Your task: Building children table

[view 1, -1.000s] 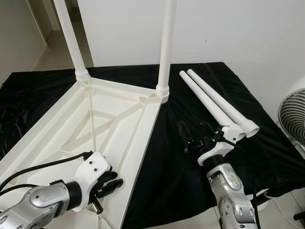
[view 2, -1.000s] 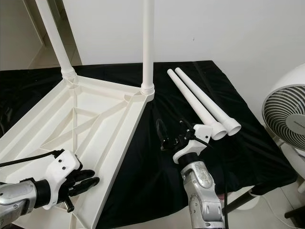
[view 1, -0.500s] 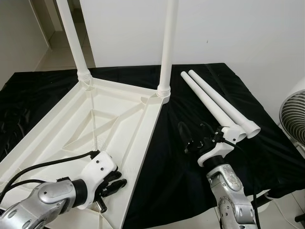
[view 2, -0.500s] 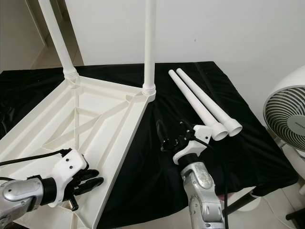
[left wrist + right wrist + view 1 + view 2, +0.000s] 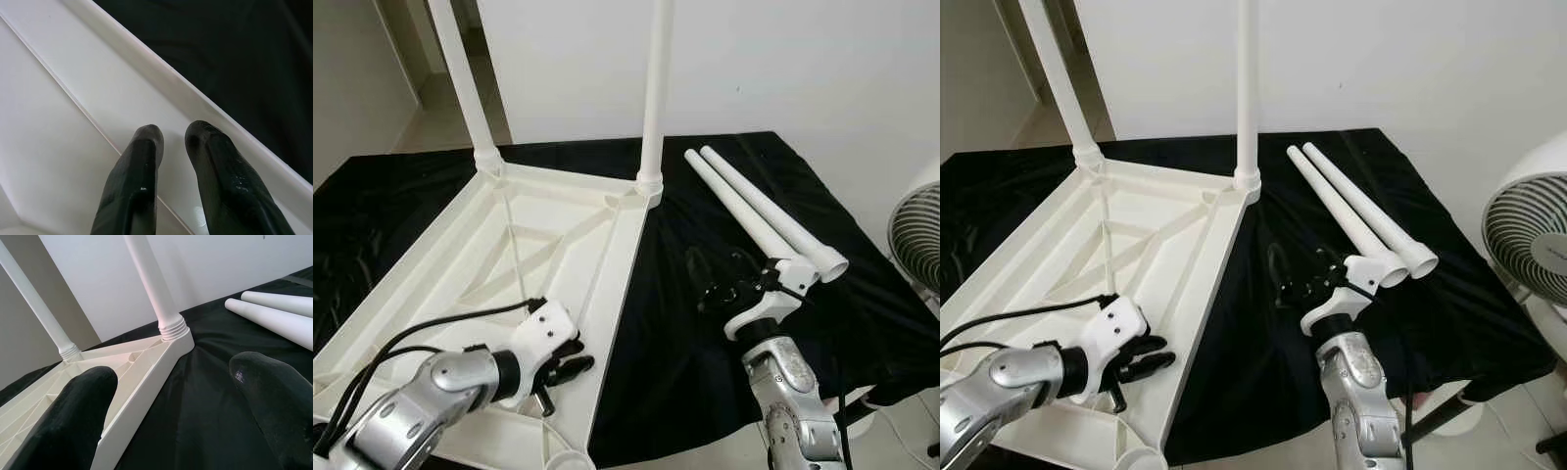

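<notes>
A white plastic tabletop (image 5: 558, 245) lies upside down on a black cloth. Two white legs stand upright in its far corners, one at the left (image 5: 460, 78) and one at the right (image 5: 653, 98). Two loose legs (image 5: 754, 211) lie side by side on the cloth to the right. My left gripper (image 5: 573, 364) is down inside the tabletop's near right rim (image 5: 146, 78), pushing the tabletop, fingers close together with nothing between them. My right gripper (image 5: 720, 279) is open above bare cloth, just left of the loose legs' near ends.
The black cloth (image 5: 685, 343) covers the whole work surface and drops off at the near and right edges. A white fan (image 5: 1528, 235) stands off the right side. An empty leg socket (image 5: 566, 460) sits at the tabletop's near corner.
My left gripper has moved right together with the tabletop, turning it on the cloth, and its fingers have drawn closer. The right gripper has stayed in place, open.
</notes>
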Controlling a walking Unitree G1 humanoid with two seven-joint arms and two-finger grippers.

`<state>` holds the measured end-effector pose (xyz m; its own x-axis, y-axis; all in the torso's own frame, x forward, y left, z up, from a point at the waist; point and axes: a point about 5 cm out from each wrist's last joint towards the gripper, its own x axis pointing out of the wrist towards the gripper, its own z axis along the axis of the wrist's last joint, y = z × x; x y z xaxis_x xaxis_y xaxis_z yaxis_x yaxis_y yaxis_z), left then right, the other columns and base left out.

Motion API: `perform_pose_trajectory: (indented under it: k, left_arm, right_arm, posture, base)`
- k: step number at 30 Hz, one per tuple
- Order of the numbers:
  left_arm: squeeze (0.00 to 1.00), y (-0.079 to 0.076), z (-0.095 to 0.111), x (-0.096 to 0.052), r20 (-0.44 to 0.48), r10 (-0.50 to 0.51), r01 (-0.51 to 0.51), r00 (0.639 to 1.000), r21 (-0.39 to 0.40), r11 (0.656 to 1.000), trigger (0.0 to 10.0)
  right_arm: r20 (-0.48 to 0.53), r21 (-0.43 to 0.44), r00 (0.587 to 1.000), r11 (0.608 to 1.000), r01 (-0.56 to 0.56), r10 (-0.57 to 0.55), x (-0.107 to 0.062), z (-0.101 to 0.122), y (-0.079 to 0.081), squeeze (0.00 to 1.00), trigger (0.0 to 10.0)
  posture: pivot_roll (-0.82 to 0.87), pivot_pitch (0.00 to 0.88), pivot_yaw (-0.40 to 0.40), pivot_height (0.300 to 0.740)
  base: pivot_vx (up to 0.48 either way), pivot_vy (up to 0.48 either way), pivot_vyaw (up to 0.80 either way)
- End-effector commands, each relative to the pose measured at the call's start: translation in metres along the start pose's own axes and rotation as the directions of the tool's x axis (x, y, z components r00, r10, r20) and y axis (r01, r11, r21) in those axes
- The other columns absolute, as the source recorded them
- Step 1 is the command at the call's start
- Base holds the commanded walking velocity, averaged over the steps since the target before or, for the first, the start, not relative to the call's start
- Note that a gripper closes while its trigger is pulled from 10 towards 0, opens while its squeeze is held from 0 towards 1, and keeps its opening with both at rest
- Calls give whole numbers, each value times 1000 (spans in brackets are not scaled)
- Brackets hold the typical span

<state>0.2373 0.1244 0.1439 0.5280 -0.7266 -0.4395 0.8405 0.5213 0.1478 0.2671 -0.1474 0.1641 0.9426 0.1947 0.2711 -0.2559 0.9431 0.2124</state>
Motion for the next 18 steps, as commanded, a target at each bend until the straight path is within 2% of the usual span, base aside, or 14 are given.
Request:
perform_pose_trajectory:
  k: [1,5,8,10,13,16,17,18]
  left_arm:
    - [0,9,-12,1,-54,86,-87,995,-21,996,10000]
    - [0,16,-11,7,-36,134,-135,990,-15,991,10000]
    - [0,30,-7,19,10,237,-237,971,-32,971,10000]
    - [0,32,-6,21,20,257,-256,966,-46,966,10000]
    - [0,38,5,22,85,301,-294,950,-79,952,10000]
    - [0,36,23,7,211,242,-220,947,-120,968,10000]
    - [0,34,26,0,240,207,-181,949,-125,975,10000]
    - [0,34,26,0,240,207,-181,949,-125,975,10000]
  right_arm:
    - [-4,2,1000,1000,6,-6,-2,0,1,0,10000]
    - [-4,6,1000,1000,6,-6,-1,0,2,0,10000]
    - [-1,6,1000,1000,3,-3,1,1,2,0,10000]
    - [-1,5,1000,1000,3,-3,1,1,2,0,10000]
    - [-1,3,1000,1000,3,-3,0,1,2,0,10000]
    - [-1,1,1000,1000,10,-10,-1,2,1,0,10000]
    - [-2,1,1000,1000,12,-12,-2,2,0,0,10000]
    - [-2,1,1000,1000,12,-12,-2,2,0,0,10000]
  posture:
    - [-16,112,59,740]
    - [-16,114,55,740]
    - [-17,115,54,740]
    - [-17,115,54,740]
    - [-21,117,53,740]
    - [-22,118,55,740]
    - [-22,118,55,740]
    - [-22,118,55,740]
  base:
    - [0,0,0]
    - [0,0,0]
    - [0,0,0]
    - [0,0,0]
    - [0,0,0]
    - [0,0,0]
    - [0,0,0]
    - [0,0,0]
